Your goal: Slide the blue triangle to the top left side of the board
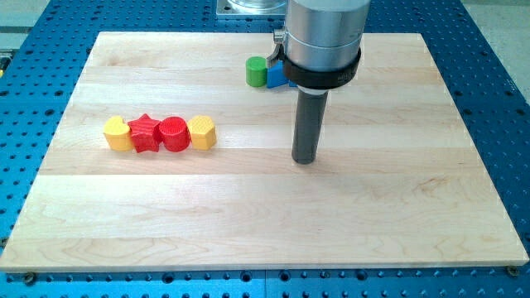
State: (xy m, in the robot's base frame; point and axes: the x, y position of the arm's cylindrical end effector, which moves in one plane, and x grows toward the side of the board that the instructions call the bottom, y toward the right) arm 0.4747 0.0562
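Observation:
A blue block (276, 77), the blue triangle by the task, lies near the top middle of the wooden board (166, 215), partly hidden behind the arm's grey body; its shape is hard to make out. A green cylinder (256, 71) touches its left side. My tip (305, 159) rests on the board below and a little right of the blue block, well apart from it.
A row of touching blocks lies at the view's left: a yellow heart (118, 133), a red star (146, 132), a red cylinder (173, 133) and a yellow hexagon-like block (202, 132). A blue perforated table (497, 99) surrounds the board.

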